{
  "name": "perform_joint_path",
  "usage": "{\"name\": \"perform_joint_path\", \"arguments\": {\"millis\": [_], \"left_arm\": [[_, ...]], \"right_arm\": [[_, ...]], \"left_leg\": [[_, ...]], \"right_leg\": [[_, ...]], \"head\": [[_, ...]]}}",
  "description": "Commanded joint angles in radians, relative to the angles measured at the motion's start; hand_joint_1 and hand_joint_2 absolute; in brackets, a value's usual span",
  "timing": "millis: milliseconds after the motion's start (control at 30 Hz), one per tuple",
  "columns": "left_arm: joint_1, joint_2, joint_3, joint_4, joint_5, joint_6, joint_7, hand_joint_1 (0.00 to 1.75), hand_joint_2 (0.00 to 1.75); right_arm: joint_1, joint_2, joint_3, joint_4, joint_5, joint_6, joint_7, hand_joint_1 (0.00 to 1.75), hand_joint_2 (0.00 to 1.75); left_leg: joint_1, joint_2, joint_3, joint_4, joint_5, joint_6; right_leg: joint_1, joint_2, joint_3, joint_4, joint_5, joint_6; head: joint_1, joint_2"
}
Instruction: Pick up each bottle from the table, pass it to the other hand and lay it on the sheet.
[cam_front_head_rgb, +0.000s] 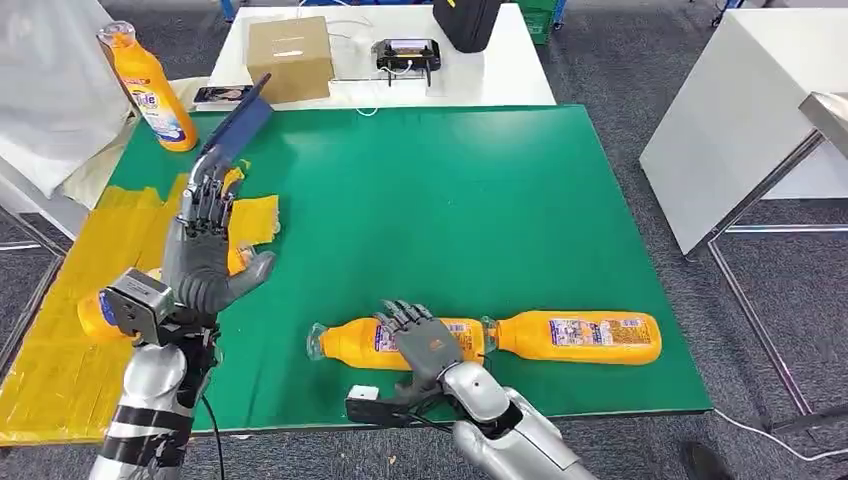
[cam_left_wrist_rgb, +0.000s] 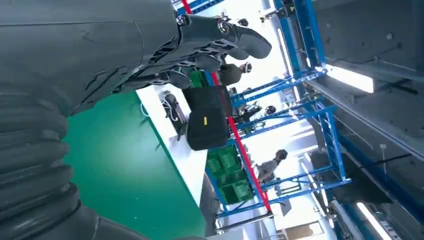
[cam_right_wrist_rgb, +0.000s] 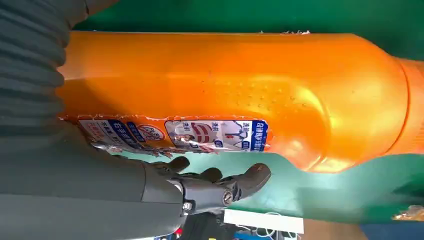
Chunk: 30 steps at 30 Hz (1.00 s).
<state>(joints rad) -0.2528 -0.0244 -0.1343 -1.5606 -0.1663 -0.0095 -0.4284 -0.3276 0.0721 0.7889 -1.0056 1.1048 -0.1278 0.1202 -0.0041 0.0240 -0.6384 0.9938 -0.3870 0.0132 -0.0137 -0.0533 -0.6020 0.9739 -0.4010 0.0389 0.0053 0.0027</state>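
Observation:
Two orange bottles lie end to end near the front edge of the green table (cam_front_head_rgb: 450, 200). My right hand (cam_front_head_rgb: 425, 342) lies over the left one (cam_front_head_rgb: 350, 343), fingers spread across its label; the other bottle (cam_front_head_rgb: 580, 337) lies just right of it. The right wrist view has that bottle's body (cam_right_wrist_rgb: 225, 90) on the green surface, with my fingers (cam_right_wrist_rgb: 220, 187) stretched along its side. My left hand (cam_front_head_rgb: 205, 255) is raised over the yellow sheet (cam_front_head_rgb: 60, 380), open and holding nothing. A third bottle (cam_front_head_rgb: 92, 312) lies on the sheet behind that hand. Another bottle (cam_front_head_rgb: 150, 85) stands upright at the table's far left corner.
A white table behind holds a cardboard box (cam_front_head_rgb: 290, 55), a black device (cam_front_head_rgb: 407, 55) and a black bag (cam_front_head_rgb: 465, 20). A blue flat object (cam_front_head_rgb: 240, 125) leans near the far left. Another white table (cam_front_head_rgb: 740, 110) stands to the right. Crumpled white plastic (cam_front_head_rgb: 50, 90) lies at the left.

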Motion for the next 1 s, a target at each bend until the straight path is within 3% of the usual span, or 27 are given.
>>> {"name": "perform_joint_path", "arguments": {"millis": [33, 200, 233, 267, 300, 367, 467, 833, 1000], "left_arm": [[-0.013, 0.003, -0.023, 0.009, 0.02, -0.01, 0.002, 0.0, 1.75], [0.028, 0.0, -0.053, -0.048, 0.054, -0.022, -0.012, 0.0, 1.75], [0.036, -0.002, -0.06, -0.057, 0.057, -0.02, -0.014, 0.0, 1.75], [0.04, -0.003, -0.061, -0.06, 0.058, -0.019, -0.014, 0.0, 1.75], [0.047, -0.005, -0.064, -0.063, 0.065, -0.018, -0.015, 0.0, 1.75], [0.052, -0.003, -0.064, -0.06, 0.072, -0.019, -0.015, 0.0, 1.75], [0.062, -0.003, -0.052, -0.046, 0.084, -0.015, -0.012, 0.0, 1.75], [0.101, -0.004, -0.015, -0.068, 0.094, -0.022, -0.015, 0.0, 1.75], [0.097, -0.006, -0.017, -0.067, 0.095, -0.024, -0.015, 0.0, 1.75]], "right_arm": [[-0.034, -0.003, 0.011, 0.094, -0.003, 0.014, 0.0, 0.0, 1.75], [-0.066, 0.004, 0.01, 0.195, -0.015, 0.047, 0.008, 0.02, 1.75], [-0.074, 0.007, 0.007, 0.221, -0.015, 0.052, 0.018, 0.21, 1.75], [-0.078, 0.009, 0.007, 0.234, -0.013, 0.054, 0.023, 0.61, 1.75], [-0.085, 0.01, 0.008, 0.257, -0.007, 0.057, 0.035, 1.31, 1.75], [-0.091, 0.009, 0.011, 0.278, 0.006, 0.057, 0.053, 1.71, 1.75], [-0.096, 0.005, -0.002, 0.285, 0.029, 0.037, 0.107, 1.75, 1.75], [-0.069, -0.063, -0.08, 0.096, 0.027, 0.058, 0.133, 1.75, 1.75], [-0.076, -0.07, -0.089, 0.1, 0.027, 0.062, 0.136, 1.75, 1.75]], "left_leg": [[0.002, -0.002, 0.005, 0.0, -0.002, -0.001], [0.002, -0.002, 0.007, 0.0, -0.003, -0.001], [0.001, -0.001, 0.005, -0.001, -0.002, -0.001], [0.001, -0.002, 0.006, -0.001, -0.003, -0.001], [0.002, -0.002, 0.008, 0.0, -0.004, -0.001], [0.001, -0.003, 0.007, -0.001, -0.002, -0.001], [0.001, -0.003, 0.009, -0.001, -0.002, -0.001], [0.001, -0.006, 0.009, -0.001, -0.001, 0.0], [0.0, -0.005, 0.007, 0.0, 0.0, 0.001]], "right_leg": [[0.001, 0.003, 0.006, -0.001, -0.002, -0.001], [0.001, 0.005, 0.008, -0.001, -0.003, -0.002], [0.0, 0.004, 0.005, -0.001, -0.002, -0.001], [0.0, 0.004, 0.007, -0.002, -0.002, -0.001], [0.001, 0.005, 0.009, -0.002, -0.003, -0.002], [0.0, 0.003, 0.008, -0.002, -0.002, -0.001], [0.0, 0.003, 0.009, -0.002, -0.002, -0.001], [0.0, 0.002, 0.01, -0.002, -0.001, -0.001], [-0.001, 0.0, 0.008, -0.001, 0.0, 0.0]], "head": [[0.0, 0.0], [0.0, 0.0], [0.0, 0.0], [0.0, 0.0], [0.0, 0.0], [0.0, 0.0], [0.0, 0.0], [0.0, 0.0], [0.0, 0.0]]}}
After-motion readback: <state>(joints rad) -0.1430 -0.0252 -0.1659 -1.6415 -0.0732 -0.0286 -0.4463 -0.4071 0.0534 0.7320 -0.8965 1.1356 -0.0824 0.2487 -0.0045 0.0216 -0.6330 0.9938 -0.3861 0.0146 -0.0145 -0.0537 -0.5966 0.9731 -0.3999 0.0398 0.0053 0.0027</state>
